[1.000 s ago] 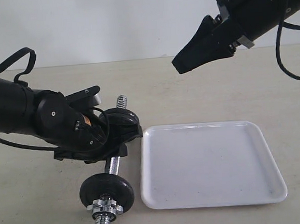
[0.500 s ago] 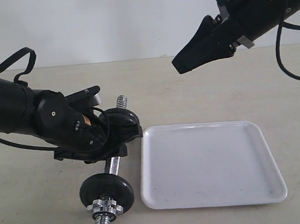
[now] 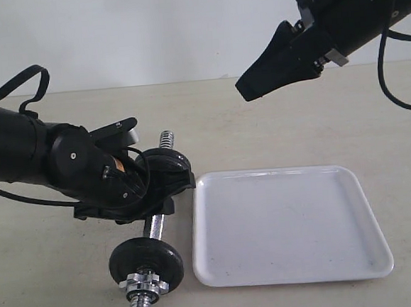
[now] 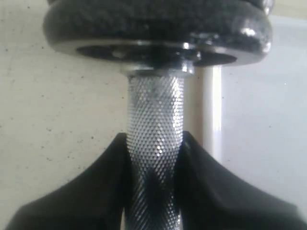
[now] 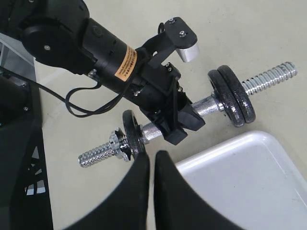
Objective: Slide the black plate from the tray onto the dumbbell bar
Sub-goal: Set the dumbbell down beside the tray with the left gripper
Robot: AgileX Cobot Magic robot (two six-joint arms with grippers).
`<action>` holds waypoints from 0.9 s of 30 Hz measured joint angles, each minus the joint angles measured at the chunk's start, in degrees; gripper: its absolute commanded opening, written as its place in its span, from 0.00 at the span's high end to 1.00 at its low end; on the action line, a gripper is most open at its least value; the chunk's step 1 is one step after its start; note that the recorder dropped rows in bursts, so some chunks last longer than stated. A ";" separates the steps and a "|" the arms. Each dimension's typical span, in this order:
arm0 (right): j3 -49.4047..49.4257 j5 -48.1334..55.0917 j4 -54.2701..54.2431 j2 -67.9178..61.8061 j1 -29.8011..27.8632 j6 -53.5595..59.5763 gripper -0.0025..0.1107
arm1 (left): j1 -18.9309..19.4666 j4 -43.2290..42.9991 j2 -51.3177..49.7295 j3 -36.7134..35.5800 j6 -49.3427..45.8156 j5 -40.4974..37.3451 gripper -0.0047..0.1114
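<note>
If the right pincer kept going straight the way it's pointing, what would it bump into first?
Probably the dumbbell bar right where the left pincer clamps it, though depth is hard to judge.

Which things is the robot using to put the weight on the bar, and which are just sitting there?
Part of the job:
dumbbell bar, gripped by the left gripper; white tray, nothing on it; two black plates side by side on the bar.

Just there:
single black plate and silver nut at the bar's other end; right gripper, shut, above the tray.
</note>
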State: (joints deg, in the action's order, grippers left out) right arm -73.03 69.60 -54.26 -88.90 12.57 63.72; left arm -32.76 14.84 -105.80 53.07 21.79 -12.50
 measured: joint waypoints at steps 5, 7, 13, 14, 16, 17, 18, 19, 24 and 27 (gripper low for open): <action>0.00 0.00 0.00 0.00 0.00 0.00 0.98 | 0.00 0.00 0.00 0.00 0.00 0.00 0.92; 0.00 0.00 0.00 0.00 0.00 0.00 0.98 | 0.00 0.00 0.00 0.00 0.00 0.00 0.92; 0.00 0.00 0.00 0.00 0.00 0.00 0.98 | 0.00 0.00 0.00 0.00 0.00 0.00 0.92; 0.00 0.00 0.00 0.00 0.00 0.00 0.98 | 0.00 0.00 0.00 0.00 0.00 0.00 0.92; 0.00 0.00 0.00 0.00 0.00 0.00 0.98 | 0.00 -0.09 0.00 0.00 0.00 0.00 0.92; 0.00 0.00 0.00 0.00 0.00 0.00 0.98 | 0.00 -0.09 0.00 0.00 0.00 0.00 0.92; 0.00 0.00 0.00 0.00 0.00 0.00 0.98 | 0.00 -0.09 0.00 0.00 0.00 0.00 0.92; 0.00 0.00 0.00 0.00 0.00 0.00 0.98 | 0.00 -0.09 0.00 0.00 -0.10 0.00 0.92; 0.00 0.00 0.00 0.00 0.00 0.00 0.98 | 0.00 -1.28 0.00 0.00 -0.10 0.00 0.92; 0.00 0.00 0.00 0.00 0.00 0.00 0.98 | 0.00 -1.61 0.00 0.00 -0.10 0.00 0.85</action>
State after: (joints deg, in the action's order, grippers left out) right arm -73.03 69.60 -54.26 -88.90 12.57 63.72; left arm -32.76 13.23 -105.80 53.07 21.68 -12.50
